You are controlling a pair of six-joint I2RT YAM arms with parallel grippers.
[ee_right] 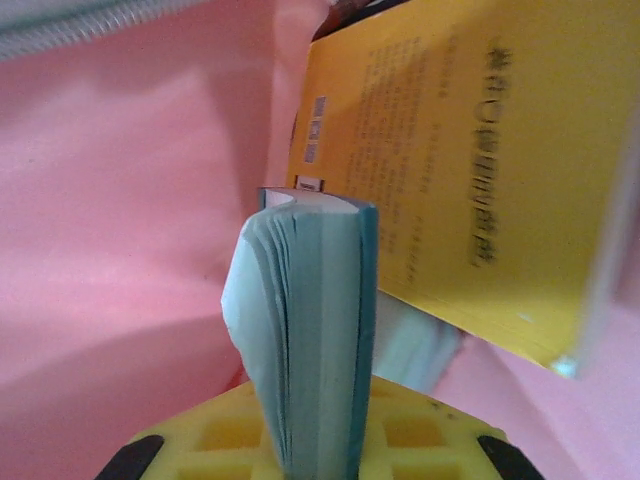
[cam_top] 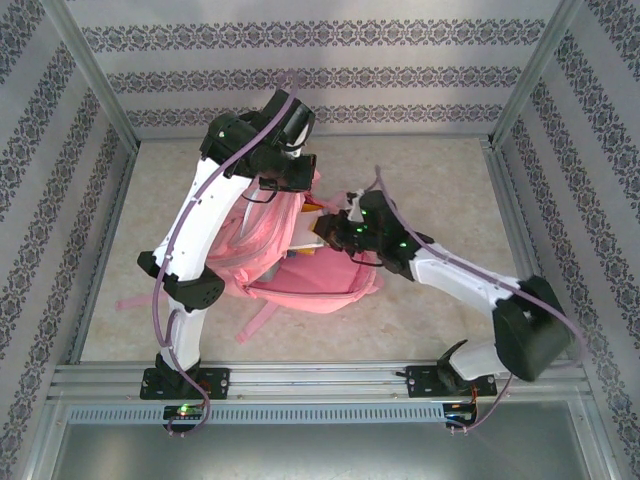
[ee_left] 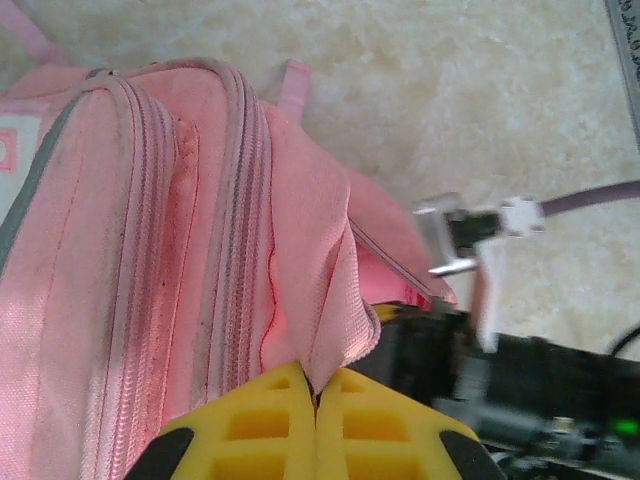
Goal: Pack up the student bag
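Sprawling across the marbled table [cam_top: 440, 170], the student bag [cam_top: 310, 285] lies on its side with its main mouth gaping, and its bright pink lining [ee_right: 120, 250] shows. Inside the bag, a yellow book [ee_right: 470, 170] with printed text leans against that lining. Just beside it, also within the bag's mouth, a teal-covered book [ee_right: 320, 330] stands on edge, pinched firmly by the right gripper [ee_right: 320, 445]. At the bag's opened rim, the left gripper [ee_left: 315, 395] is clamped on a fold of the pink fabric.
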